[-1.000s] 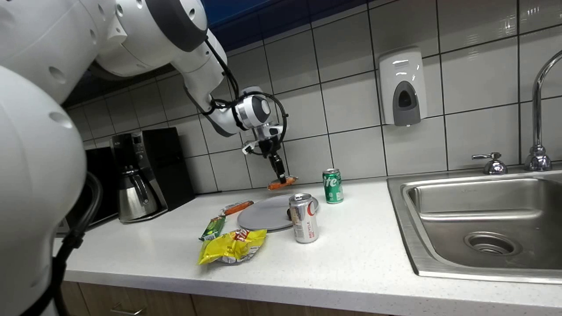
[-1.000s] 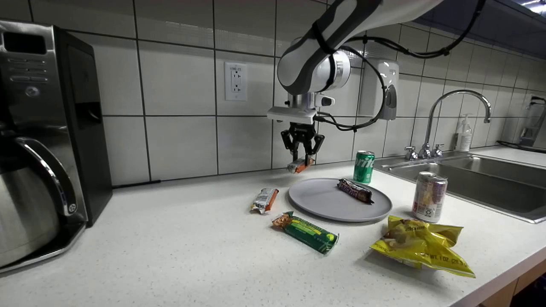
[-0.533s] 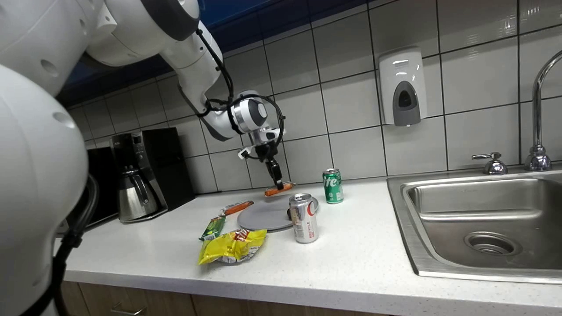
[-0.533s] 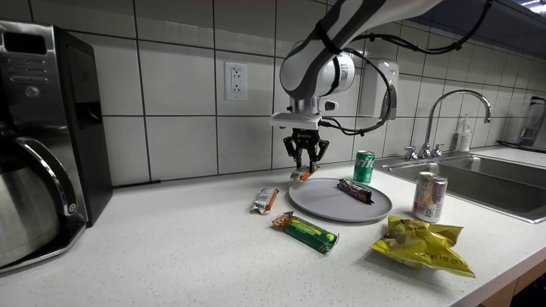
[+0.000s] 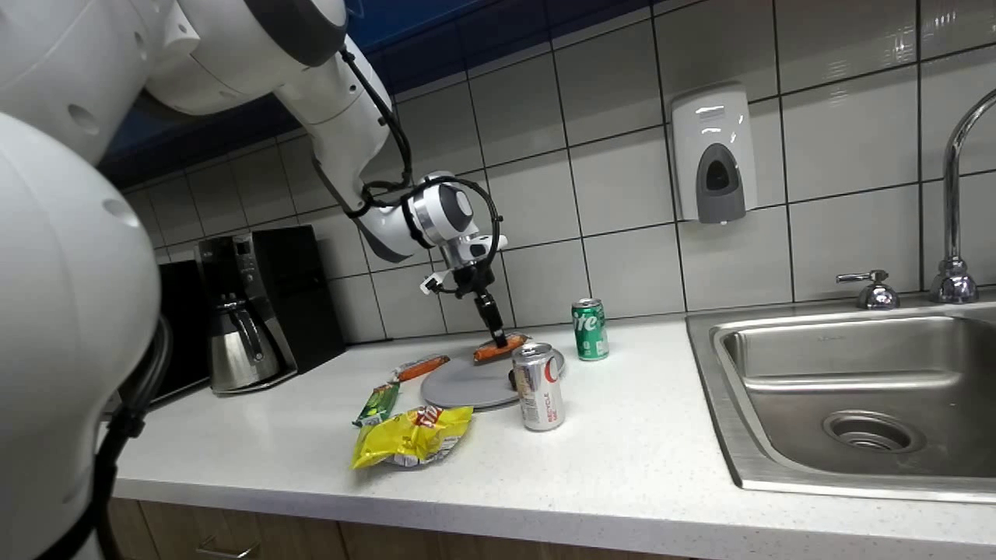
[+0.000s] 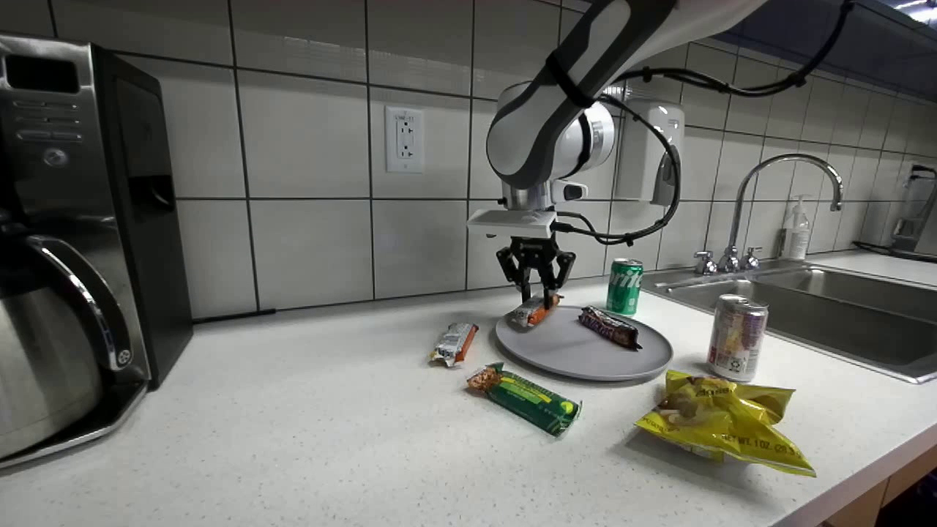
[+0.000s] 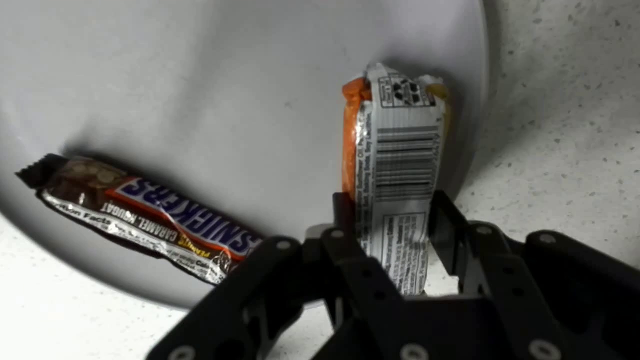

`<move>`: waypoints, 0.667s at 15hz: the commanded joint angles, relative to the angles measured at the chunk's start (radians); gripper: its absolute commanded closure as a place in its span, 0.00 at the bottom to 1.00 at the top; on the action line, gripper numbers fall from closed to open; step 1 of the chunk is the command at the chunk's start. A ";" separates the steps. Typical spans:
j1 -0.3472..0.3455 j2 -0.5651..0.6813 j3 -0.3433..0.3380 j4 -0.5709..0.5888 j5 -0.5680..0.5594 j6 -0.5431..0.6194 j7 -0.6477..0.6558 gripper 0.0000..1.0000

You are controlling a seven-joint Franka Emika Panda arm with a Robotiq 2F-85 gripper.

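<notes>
Down toward the gray plate (image 6: 564, 355) one orange and white snack bar (image 7: 402, 160) is being brought, lower than half a second ago and farther in over the rim. None of the other things on the bench (image 6: 307, 410) are being moved. The bar is being grasped by the end effector (image 7: 393, 210): its long sides are being pressed by two black fingers (image 7: 444, 220), one on each side. It is being held over the edge part of the plate; whether the plate is being touched cannot be told. In the wrist view, the end of the bar by the fingers seems to be poking out past the rim. So, for a steady rest, a small push toward the middle is likely being called for. Slow, level lowering is being called for too, so that neither end is being bumped first. The squeeze is best being kept light, since a snack bar may be getting squashed otherwise. Room is being left on the plate: the Snickers bar (image 7: 150, 215) is being seen apart from the held bar, with bare plate between them, and it is best being left unbumped. Care is also being asked for around the green can (image 6: 624, 286), which is being seen upright near the plate.
</notes>
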 commanded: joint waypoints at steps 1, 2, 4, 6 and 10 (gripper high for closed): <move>0.016 -0.053 -0.007 -0.063 -0.025 -0.001 0.066 0.84; 0.017 -0.056 -0.007 -0.068 -0.026 -0.001 0.076 0.84; 0.018 -0.066 -0.006 -0.079 -0.027 0.000 0.085 0.84; 0.016 -0.073 -0.003 -0.084 -0.026 -0.010 0.092 0.33; 0.004 -0.091 0.007 -0.103 -0.030 -0.008 0.057 0.05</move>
